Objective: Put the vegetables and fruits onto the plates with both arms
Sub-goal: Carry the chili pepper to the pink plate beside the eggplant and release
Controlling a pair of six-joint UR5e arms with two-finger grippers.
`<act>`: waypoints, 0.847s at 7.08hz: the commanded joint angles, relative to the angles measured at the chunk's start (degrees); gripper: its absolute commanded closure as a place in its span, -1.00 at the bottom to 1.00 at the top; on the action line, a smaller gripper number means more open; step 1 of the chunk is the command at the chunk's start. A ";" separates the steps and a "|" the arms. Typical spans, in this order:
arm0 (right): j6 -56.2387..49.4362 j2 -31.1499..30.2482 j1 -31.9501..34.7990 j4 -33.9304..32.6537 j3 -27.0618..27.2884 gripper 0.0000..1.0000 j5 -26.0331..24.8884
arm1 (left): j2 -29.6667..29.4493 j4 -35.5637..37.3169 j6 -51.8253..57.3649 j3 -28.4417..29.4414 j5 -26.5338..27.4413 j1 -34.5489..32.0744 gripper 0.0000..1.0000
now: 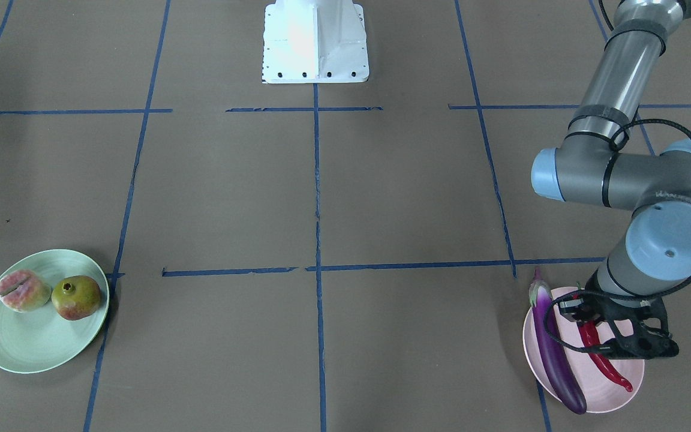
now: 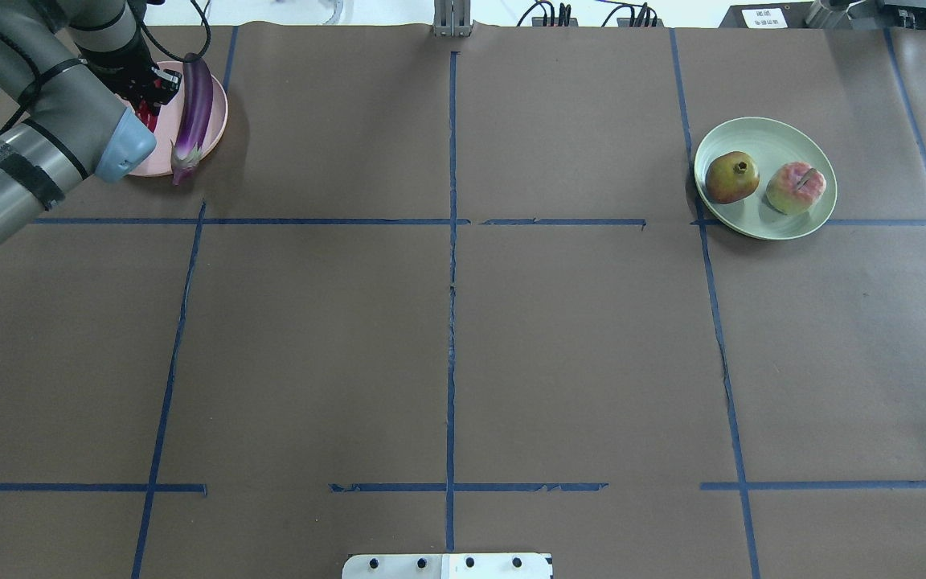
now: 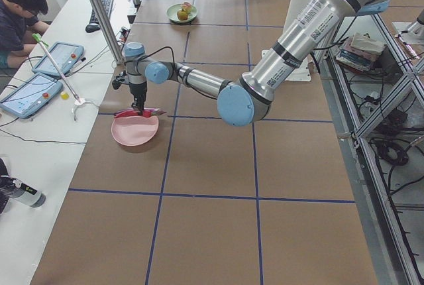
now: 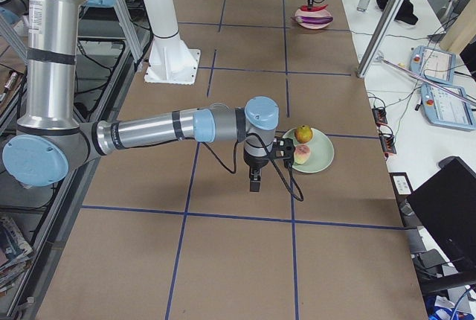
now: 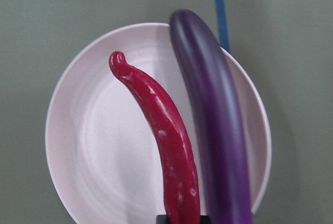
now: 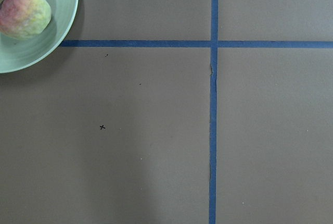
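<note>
One chili (image 1: 610, 367) clamped in left tool (image 1: 592, 333) over pink plate (image 1: 628, 393), right tool (image 4: 254, 180), cannot tell width

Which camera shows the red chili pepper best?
The left wrist camera: the chili pepper looks big and clear against the pink plate, beside the eggplant. Front-facing, the left pincer hides part of it; overhead shows only a red sliver; the side views show it tiny.

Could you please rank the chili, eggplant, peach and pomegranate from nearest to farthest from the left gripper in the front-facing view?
1. chili, in the left gripper, over the pink plate.
2. eggplant, beside it on that plate.
3. pomegranate, far across, on the green plate's nearer side.
4. peach, same plate, farther side.
</note>
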 commanded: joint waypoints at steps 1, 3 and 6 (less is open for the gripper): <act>0.08 0.26 -0.15 0.00 0.04 -1.00 0.00 | -1.17 -1.98 0.96 2.37 -0.12 -0.41 -1.00; 0.17 0.35 -0.15 0.00 0.04 -1.00 0.00 | -0.48 -1.19 7.68 -0.26 -2.83 -2.68 -1.00; 0.17 0.35 -0.24 0.00 -0.05 -1.00 0.00 | 11.63 -0.66 31.28 -6.16 -16.87 -15.83 -1.00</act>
